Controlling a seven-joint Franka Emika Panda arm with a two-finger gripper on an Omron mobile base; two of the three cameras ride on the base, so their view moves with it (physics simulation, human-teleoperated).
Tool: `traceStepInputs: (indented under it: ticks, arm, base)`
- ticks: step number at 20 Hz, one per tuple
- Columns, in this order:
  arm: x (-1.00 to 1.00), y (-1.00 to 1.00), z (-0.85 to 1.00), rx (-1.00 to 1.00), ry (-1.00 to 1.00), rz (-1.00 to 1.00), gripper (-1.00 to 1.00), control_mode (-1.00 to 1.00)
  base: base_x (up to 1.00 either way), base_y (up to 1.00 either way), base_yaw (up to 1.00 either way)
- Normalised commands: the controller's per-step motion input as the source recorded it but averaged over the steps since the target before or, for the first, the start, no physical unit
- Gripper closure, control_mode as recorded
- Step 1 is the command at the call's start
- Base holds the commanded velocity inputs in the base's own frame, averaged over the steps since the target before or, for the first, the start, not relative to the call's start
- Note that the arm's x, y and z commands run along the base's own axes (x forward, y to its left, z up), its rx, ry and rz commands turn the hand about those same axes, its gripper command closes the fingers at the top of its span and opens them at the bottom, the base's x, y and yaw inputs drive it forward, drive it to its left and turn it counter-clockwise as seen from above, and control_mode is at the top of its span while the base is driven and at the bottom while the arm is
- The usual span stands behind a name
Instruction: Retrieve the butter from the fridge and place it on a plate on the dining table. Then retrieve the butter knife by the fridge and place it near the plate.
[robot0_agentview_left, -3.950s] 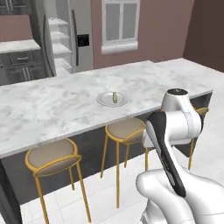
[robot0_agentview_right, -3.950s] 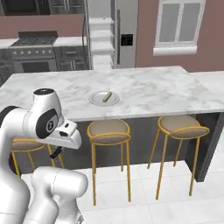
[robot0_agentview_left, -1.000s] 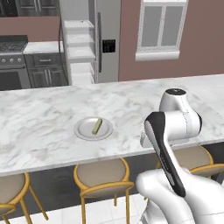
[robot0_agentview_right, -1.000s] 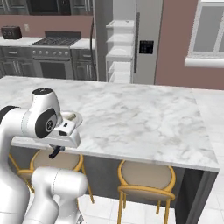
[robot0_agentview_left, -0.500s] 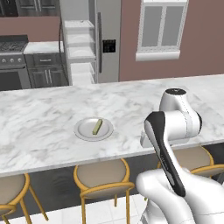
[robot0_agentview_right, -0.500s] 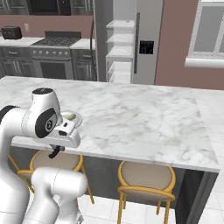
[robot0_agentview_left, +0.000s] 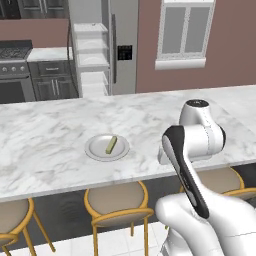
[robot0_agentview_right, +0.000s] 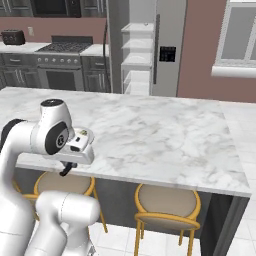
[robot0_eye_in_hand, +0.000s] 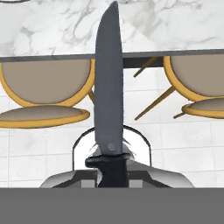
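In the hand view my gripper (robot0_eye_in_hand: 109, 169) is shut on the handle of the butter knife (robot0_eye_in_hand: 108, 87), whose dark blade points away from the hand. The blade lies over the near edge of the dining table (robot0_eye_in_hand: 52, 26), above the stools. In the right base view the hand hangs at that edge with the gripper (robot0_agentview_right: 67, 168) pointing down. The butter (robot0_agentview_left: 111, 145), a pale yellow-green stick, lies on the round grey plate (robot0_agentview_left: 93, 151) on the dining table (robot0_agentview_left: 45, 135), left of my arm. Behind the table stands the fridge (robot0_agentview_left: 125, 45), its door open on white shelves.
Round tan stools (robot0_agentview_left: 117, 200) on golden frames stand under the table's near edge, seen too as stools (robot0_agentview_right: 167, 200) in the right base view. A stove (robot0_agentview_right: 62, 65) and dark cabinets line the back wall left of the fridge (robot0_agentview_right: 170, 45). A window sits to the right.
Since four seconds ago both base views have shifted as the base drove along the table, bringing the plate closer. Over the last second almost nothing has moved; the knife stays gripped.
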Motion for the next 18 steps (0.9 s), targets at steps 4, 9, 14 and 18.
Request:
traceStepInputs:
  ticks: [4, 9, 14, 18]
  arm:
    - [0.69, 0.00, 0.00, 0.00, -0.01, 0.00, 1.00, -1.00]
    - [0.79, 0.00, 0.00, 0.00, 0.00, 0.00, 1.00, -1.00]
    - [0.84, 0.00, 0.00, 0.00, 0.00, 0.00, 1.00, -1.00]
    - [0.87, 0.00, 0.00, 0.00, 0.01, 0.00, 1.00, -1.00]
  base:
    - [0.00, 0.00, 0.00]
    - [0.00, 0.00, 0.00]
    - [0.00, 0.00, 0.00]
    - [0.00, 0.00, 0.00]
